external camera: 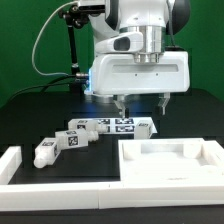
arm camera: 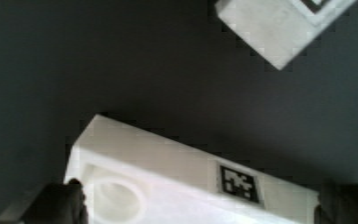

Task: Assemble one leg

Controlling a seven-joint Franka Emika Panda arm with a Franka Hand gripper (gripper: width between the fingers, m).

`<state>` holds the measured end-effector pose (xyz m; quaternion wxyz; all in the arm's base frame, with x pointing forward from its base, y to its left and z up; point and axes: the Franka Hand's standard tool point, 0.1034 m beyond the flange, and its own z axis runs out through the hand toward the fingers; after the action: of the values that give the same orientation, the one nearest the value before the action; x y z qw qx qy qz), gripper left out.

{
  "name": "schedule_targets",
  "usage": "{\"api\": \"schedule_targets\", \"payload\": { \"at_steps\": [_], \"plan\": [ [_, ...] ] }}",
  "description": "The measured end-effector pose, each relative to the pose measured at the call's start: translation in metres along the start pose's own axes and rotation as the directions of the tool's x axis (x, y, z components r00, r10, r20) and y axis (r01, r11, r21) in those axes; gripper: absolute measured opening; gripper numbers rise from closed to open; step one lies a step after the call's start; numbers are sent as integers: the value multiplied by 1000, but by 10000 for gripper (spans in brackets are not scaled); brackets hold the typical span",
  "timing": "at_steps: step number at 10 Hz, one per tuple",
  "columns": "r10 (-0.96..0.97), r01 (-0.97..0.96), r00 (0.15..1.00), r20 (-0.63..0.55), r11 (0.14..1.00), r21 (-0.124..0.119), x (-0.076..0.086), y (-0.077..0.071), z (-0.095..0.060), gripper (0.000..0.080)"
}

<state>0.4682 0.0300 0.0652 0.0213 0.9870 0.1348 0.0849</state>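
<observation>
White piece with a round corner socket lies on the black table [external camera: 40, 110], right between your gripper's [external camera: 141, 103] fingers. They're spread wide and gripping nothing, though you can't tell whether either pad touches it. Another white tagged piece [arm camera: 286, 25] lies beyond the fingertips.

Exterior camera stood before the row of small white plastic tagged legs [external camera: 108, 126], slightly raised, mid-distance, facing the white robot arm [external camera: 140, 50] behind that row, wrist camera looked down from close above a white piece with a round corner socket, both shared that piece and the black tabletop [external camera: 30, 110].
</observation>
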Motion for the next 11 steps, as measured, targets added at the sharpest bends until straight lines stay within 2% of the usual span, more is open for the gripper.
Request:
{"api": "schedule_targets", "payload": {
  "at_steps": [2, 3, 4, 5, 6, 8, 9, 10, 11],
  "plan": [
    [273, -274, 960, 61, 962, 10, -3, 1, 3, 649],
    [391, -394, 915, 99, 919, 7, -2, -2, 4, 649],
    [513, -520, 841, 171, 854, -8, -2, -5, 6, 649],
    [608, -616, 773, 182, 787, -12, 2, -3, 7, 649],
    [643, -651, 747, 168, 759, -11, -1, -4, 9, 649],
    [613, -624, 765, 197, 781, -10, -2, -5, 8, 649],
    [602, -616, 763, 236, 787, -14, -7, -5, 9, 649],
    [573, -622, 723, 387, 783, 1, -15, -2, 5, 649],
    [552, -648, 661, 509, 762, 14, -10, 7, 3, 649]
  ]
}}
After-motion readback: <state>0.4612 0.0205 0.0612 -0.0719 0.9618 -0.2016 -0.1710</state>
